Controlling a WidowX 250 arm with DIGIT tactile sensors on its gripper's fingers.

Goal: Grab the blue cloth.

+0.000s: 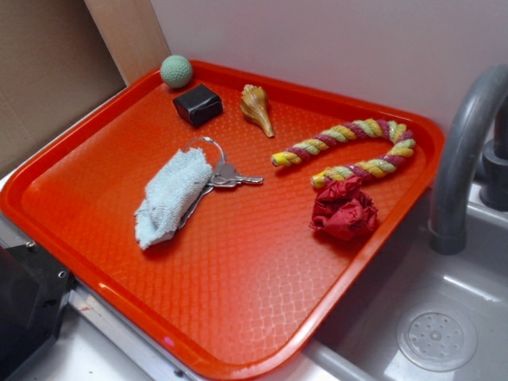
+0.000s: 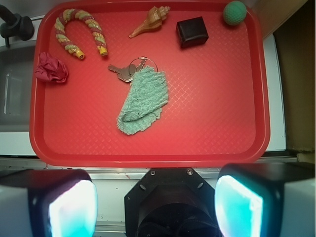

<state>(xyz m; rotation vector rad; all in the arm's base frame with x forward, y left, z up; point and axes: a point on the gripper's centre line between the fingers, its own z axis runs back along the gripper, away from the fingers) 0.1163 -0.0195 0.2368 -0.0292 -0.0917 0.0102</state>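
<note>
The pale blue nubby terry cloth [image 2: 144, 101] lay lengthwise straight ahead of the wide-spread, empty fingers [image 2: 74, 207], its far end overlapping the metal keys [image 2: 126, 70].

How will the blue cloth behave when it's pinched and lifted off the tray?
The blue cloth lies folded and rumpled, so it will probably drape limply rather than hold shape. Its nubby weave should grip well, and it looks light. It overlaps the keys and their ring, so it may drag or snag them. The gripper is open, still off the tray.
</note>
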